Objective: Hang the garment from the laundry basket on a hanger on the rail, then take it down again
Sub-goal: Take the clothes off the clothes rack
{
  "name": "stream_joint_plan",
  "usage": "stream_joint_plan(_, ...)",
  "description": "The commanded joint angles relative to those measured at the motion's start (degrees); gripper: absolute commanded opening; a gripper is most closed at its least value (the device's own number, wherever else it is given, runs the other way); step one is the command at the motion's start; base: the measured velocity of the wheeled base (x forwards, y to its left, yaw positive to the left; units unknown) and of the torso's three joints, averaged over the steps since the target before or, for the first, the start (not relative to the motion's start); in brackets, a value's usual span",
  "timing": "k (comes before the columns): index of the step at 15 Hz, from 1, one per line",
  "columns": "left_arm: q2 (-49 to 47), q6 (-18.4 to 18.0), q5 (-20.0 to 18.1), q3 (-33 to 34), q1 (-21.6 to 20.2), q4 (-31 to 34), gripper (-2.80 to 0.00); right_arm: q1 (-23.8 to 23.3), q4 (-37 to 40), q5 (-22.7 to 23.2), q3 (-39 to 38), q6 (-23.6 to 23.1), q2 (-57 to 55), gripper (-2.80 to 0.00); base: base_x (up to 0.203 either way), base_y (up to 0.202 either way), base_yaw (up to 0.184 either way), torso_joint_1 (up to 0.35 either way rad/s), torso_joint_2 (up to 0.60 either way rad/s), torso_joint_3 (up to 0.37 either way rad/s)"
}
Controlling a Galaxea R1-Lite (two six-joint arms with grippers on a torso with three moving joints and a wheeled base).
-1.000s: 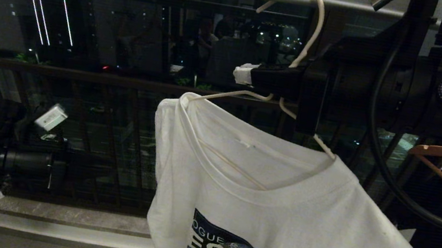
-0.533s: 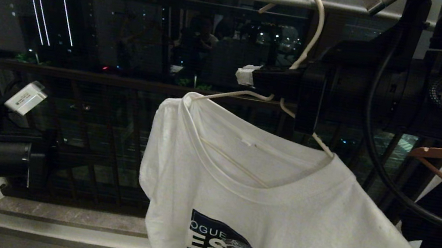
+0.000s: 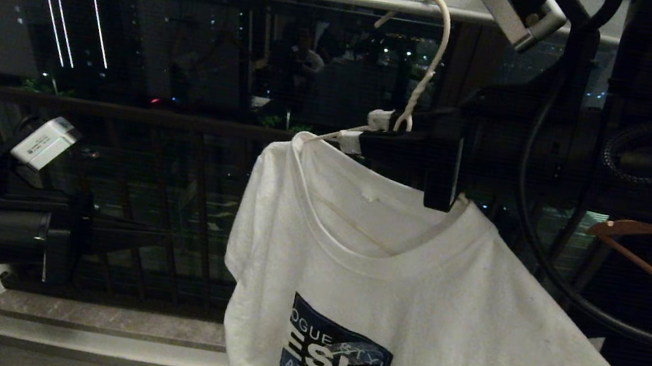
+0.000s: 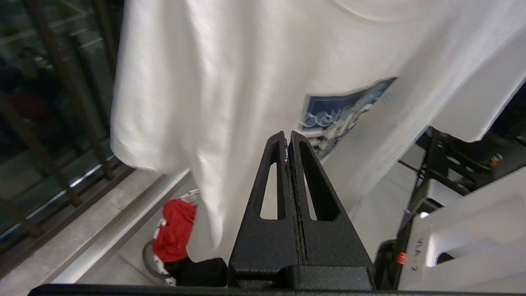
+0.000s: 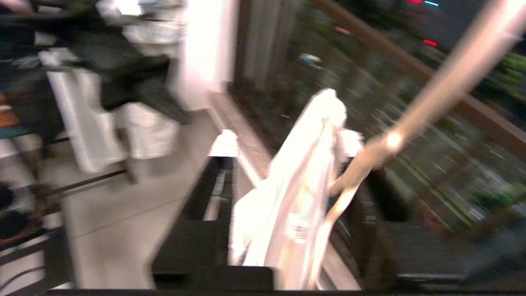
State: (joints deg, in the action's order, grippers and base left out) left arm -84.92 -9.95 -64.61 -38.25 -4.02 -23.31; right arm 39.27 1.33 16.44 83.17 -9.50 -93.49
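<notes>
The soft white garment [image 3: 412,301] hangs on the thin wire hanger [image 3: 425,74]; right gripper [image 3: 367,130] fingers apart around its neck, left gripper [image 4: 287,137] fingers together.

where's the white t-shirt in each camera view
Head view: T-shirt hangs centre-right on the wire hanger.
Left wrist view: it fills the upper picture, beyond the shut left gripper.
Right wrist view: a bright fold of it sits centre.
Shared landmark: blue chest logo, head and left wrist views only.

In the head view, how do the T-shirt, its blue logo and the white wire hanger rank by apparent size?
1. T-shirt
2. Wire hanger, partly hidden by the shirt and the right gripper, so unsure against the logo
3. Blue logo
</notes>
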Motion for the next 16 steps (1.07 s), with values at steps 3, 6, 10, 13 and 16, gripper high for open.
stream_joint_plan(3, 0.4, -0.1, -0.3, 0.1, 0.2, -0.2, -2.8, -1.3, -0.1, -1.7, -2.7, 0.1, 2.9, 0.0, 0.0, 0.0, 0.0, 0.0, 0.0, 0.0)
stream_joint_plan(6, 0.3, -0.1, -0.3, 0.1, 0.2, -0.2, -2.8, -1.4, -0.2, -4.1, -5.6, 0.1, 6.3, 0.0, 0.0, 0.0, 0.0, 0.0, 0.0, 0.0)
stream_joint_plan(10, 0.2, -0.2, 0.8, -0.2, 0.2, -0.3, -2.8, -3.2, -0.1, -9.8, -9.7, 0.1, 10.2, 0.0, 0.0, 0.0, 0.0, 0.0, 0.0, 0.0)
stream_joint_plan(13, 1.2, -0.2, 0.9, -0.1, 0.2, -0.4, -2.8, -4.7, -0.2, -13.6, -10.4, 0.3, 11.2, 0.0, 0.0, 0.0, 0.0, 0.0, 0.0, 0.0)
stream_joint_plan(16, 2.4, -0.2, 0.9, 0.1, 0.2, -0.3, -2.8, -5.9, -0.2, -15.5, -10.2, 0.3, 10.7, 0.0, 0.0, 0.0, 0.0, 0.0, 0.0, 0.0)
